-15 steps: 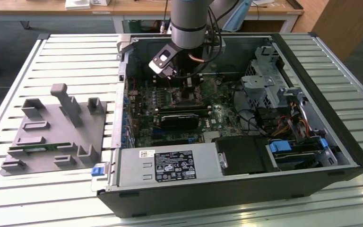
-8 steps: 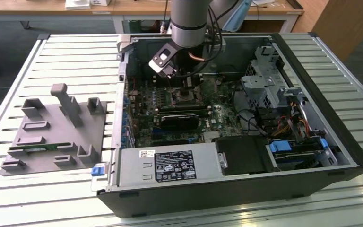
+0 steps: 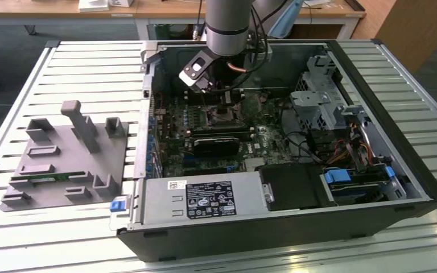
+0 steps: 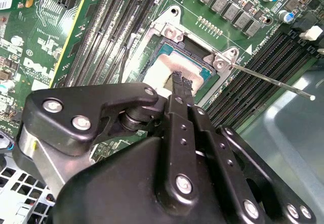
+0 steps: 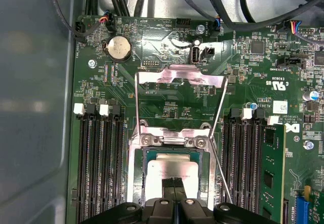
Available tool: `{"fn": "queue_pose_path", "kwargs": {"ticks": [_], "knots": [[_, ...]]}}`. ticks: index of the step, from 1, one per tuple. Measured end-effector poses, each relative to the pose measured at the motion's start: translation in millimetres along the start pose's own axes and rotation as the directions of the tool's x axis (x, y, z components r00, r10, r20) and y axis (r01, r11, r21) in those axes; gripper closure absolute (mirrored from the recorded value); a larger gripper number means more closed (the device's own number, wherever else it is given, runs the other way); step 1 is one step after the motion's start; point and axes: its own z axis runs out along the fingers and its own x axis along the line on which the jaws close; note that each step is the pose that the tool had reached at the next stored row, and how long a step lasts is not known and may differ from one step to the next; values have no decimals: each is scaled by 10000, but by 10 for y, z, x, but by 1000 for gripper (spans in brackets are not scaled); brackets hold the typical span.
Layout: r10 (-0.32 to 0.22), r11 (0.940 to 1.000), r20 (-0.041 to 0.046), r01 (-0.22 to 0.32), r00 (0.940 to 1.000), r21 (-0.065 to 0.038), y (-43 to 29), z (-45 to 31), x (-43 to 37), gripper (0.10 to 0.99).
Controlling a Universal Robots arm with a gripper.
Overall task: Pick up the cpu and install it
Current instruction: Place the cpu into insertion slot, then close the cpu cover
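The cpu [image 5: 172, 169], a small square chip with a silvery top plate, lies in the open socket [image 5: 135, 183] on the green motherboard [image 5: 167, 102]; it also shows in the second wrist view as the cpu [image 4: 164, 68]. My gripper [image 5: 174, 182] hangs straight over it with its black fingers pressed together, tips at or just above the plate. The second wrist view has the gripper [image 4: 181, 81] over the chip's edge. In the exterior view the gripper [image 3: 217, 98] is deep inside the computer case [image 3: 279, 227], above the socket [image 3: 223, 117].
The socket's metal load plate [image 5: 179, 77] is flipped up and its thin lever [image 5: 218, 133] stands raised. Memory slots [image 5: 98, 163] flank the socket. A black rectangular block [image 3: 214, 145] sits below it. A grey fixture tray [image 3: 59, 165] holding a green memory stick [image 3: 44, 177] lies at the exterior view's left.
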Motion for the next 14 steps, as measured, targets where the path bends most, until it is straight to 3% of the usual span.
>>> {"fn": "queue_pose_path", "kwargs": {"ticks": [14], "knots": [[1,10000,-1,-1,10000,0,1,-58,0,980]]}}
